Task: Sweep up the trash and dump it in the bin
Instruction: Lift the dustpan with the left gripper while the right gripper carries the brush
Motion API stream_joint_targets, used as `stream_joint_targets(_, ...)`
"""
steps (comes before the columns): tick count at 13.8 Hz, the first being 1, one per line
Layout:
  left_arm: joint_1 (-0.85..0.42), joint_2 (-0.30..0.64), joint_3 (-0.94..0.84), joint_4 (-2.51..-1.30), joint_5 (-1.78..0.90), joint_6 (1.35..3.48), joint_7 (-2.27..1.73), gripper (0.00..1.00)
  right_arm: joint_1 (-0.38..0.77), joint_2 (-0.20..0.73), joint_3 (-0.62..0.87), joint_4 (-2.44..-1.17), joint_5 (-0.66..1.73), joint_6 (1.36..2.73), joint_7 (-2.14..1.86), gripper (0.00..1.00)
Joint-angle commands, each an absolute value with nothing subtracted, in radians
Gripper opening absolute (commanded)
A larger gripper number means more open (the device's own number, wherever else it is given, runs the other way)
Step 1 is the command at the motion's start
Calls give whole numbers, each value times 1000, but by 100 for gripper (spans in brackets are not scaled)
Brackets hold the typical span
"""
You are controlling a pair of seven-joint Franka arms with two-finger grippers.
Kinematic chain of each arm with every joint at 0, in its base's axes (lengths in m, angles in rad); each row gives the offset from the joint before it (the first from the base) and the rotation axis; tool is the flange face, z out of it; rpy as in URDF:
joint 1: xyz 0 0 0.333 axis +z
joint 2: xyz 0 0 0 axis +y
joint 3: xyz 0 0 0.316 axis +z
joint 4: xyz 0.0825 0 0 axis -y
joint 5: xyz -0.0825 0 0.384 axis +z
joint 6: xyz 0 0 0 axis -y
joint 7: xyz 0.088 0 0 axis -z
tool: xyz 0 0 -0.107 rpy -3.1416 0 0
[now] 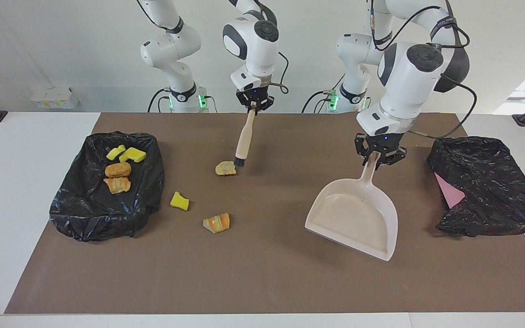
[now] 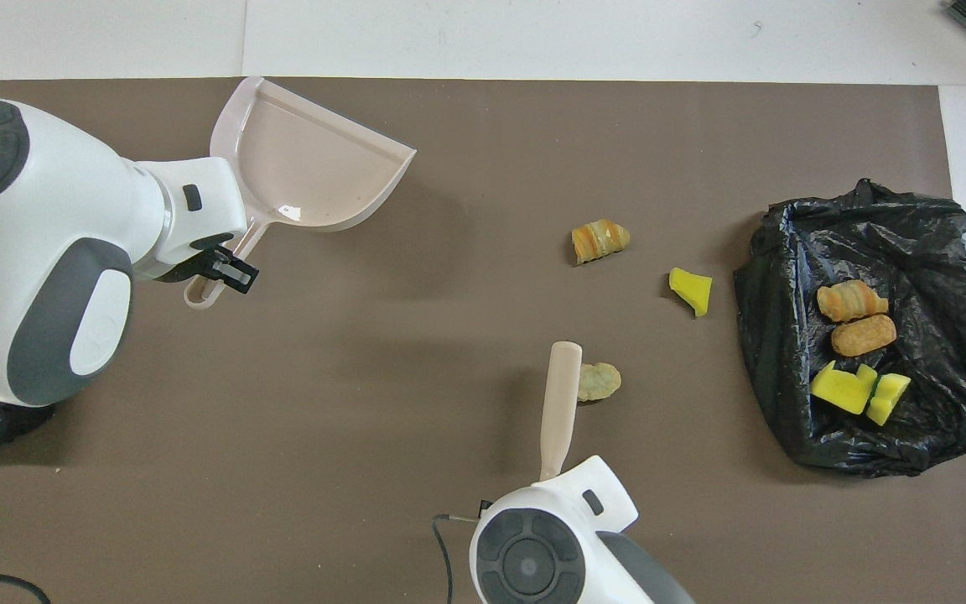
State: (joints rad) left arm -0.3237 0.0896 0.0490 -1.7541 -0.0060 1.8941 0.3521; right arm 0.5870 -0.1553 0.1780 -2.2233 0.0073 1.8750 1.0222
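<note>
Brown mat (image 1: 267,273) | right tool (image 1: 254,105): brush (image 1: 244,139) | left tool (image 1: 379,157): dustpan (image 1: 353,218)

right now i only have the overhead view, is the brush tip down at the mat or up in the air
observer: up in the air. In the facing view the brush slants from the right gripper, bristles up above the mat, right beside the chunk.
operator: dustpan lying flat?
observer: no. The dustpan is tilted, its handle raised in the left gripper and its wide lip well above the mat.
operator: whats the black bit under the left arm
observer: a second black bag at the left arm's end of the table, with something pink at its edge.
</note>
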Motion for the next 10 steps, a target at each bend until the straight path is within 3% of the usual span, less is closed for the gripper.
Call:
stream_joint_targets(1, -310, 71, 48, -1766, -28, 1867, 555, 0, 442, -143, 189, -2224, -70, 1853, 914, 0)
stream_joint_targets(5, -311, 52, 46, -1782, -25, 1804, 762, 0, 258, -57, 189, -2161, -190, 1870, 659, 0)
stream_joint_targets(7, -314, 48, 48, -1810, -23, 1767, 837, 0, 218, -20, 189, -2161, -300, 1881, 612, 0)
stream_joint_targets(10, -328, -36, 45, -1981, -20, 1802, 885, 0, 145, 31, 192, -2161, -426, 1896, 604, 0)
